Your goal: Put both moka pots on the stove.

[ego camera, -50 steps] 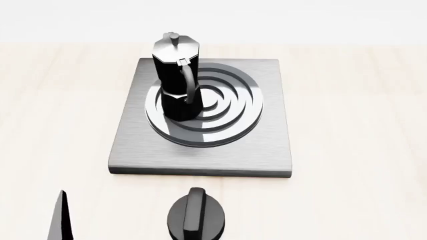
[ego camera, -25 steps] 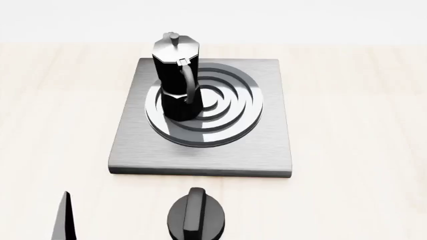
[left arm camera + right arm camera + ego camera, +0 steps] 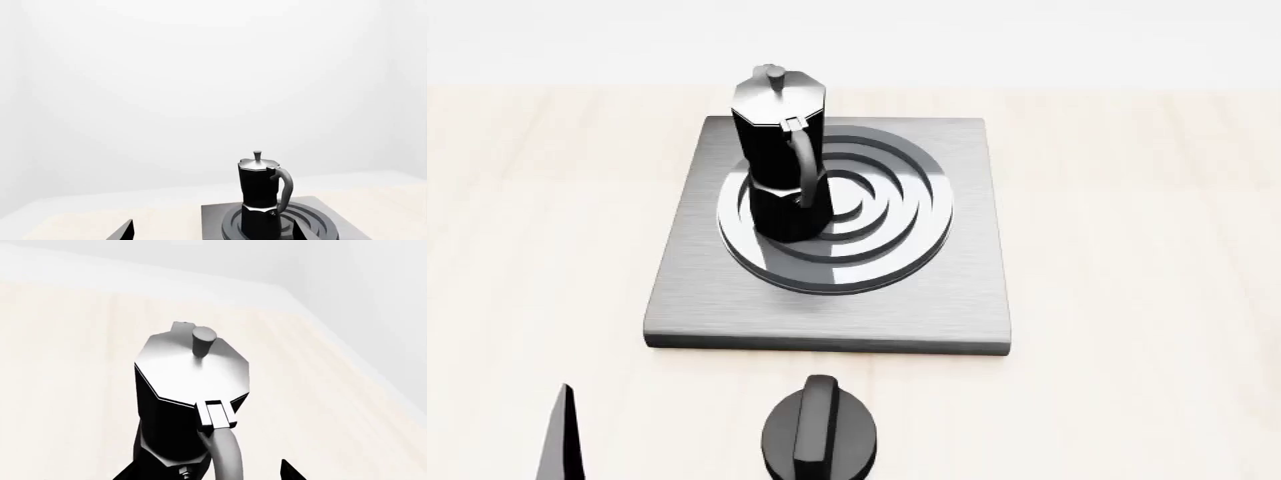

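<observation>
One moka pot (image 3: 779,150) stands upright on the stove (image 3: 961,290), on the left part of the ring burner, handle toward me. In the left wrist view that pot (image 3: 261,200) rises some way beyond my left gripper (image 3: 215,234), which is open with nothing between its fingers. Only one left fingertip (image 3: 561,445) shows in the head view, at the bottom left. The second moka pot (image 3: 190,390) stands on the wooden table in the right wrist view. My right gripper (image 3: 210,475) is open, its fingers on either side of that pot's lower body and handle.
A round black dial knob (image 3: 819,432) sits on the table just in front of the stove's near edge. Light wooden table (image 3: 1134,250) spreads to both sides of the stove. A white wall (image 3: 200,75) lies behind.
The left fingertip in the head view has drifted slightly to the right and lower. The pot on the stove has not moved.
</observation>
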Controlling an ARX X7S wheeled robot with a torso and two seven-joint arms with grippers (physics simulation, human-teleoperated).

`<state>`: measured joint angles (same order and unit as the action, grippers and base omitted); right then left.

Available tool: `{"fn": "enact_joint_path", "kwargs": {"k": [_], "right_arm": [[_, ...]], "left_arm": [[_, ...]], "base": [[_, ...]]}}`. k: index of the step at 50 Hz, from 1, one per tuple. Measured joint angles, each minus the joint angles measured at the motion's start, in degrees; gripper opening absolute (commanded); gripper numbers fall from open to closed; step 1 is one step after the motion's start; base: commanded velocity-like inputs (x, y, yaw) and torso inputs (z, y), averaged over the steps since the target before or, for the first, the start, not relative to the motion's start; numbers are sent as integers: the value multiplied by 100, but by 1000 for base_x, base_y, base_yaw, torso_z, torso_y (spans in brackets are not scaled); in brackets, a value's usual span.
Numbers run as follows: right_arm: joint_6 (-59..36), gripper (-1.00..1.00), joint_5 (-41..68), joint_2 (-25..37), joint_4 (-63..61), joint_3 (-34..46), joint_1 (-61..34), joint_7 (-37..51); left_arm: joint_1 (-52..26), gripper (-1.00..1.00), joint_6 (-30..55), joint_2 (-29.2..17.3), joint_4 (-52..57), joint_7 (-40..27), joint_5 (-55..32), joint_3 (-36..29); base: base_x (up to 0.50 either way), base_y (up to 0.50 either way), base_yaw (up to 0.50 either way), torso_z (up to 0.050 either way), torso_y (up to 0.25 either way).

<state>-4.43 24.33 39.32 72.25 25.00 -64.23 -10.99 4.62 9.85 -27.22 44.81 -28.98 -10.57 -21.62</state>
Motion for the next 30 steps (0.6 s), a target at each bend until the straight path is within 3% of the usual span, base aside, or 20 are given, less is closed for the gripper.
{"fn": "enact_joint_path", "kwargs": {"k": [18, 19, 30], "right_arm": [[89, 100, -518, -130, 222, -541, 70, 16], [91, -100, -553, -135, 226, -579, 75, 19], [102, -100, -781, -218, 197, -1020, 93, 10]], "left_arm": [[-16, 100, 11, -1, -8, -14, 16, -55], [-17, 100, 12, -1, -9, -15, 16, -58], [-32, 100, 21, -5, -11, -21, 15, -82]], "base": [[0, 0, 0, 0, 0], [0, 0, 0, 0, 0], [0, 0, 0, 0, 0]]}}
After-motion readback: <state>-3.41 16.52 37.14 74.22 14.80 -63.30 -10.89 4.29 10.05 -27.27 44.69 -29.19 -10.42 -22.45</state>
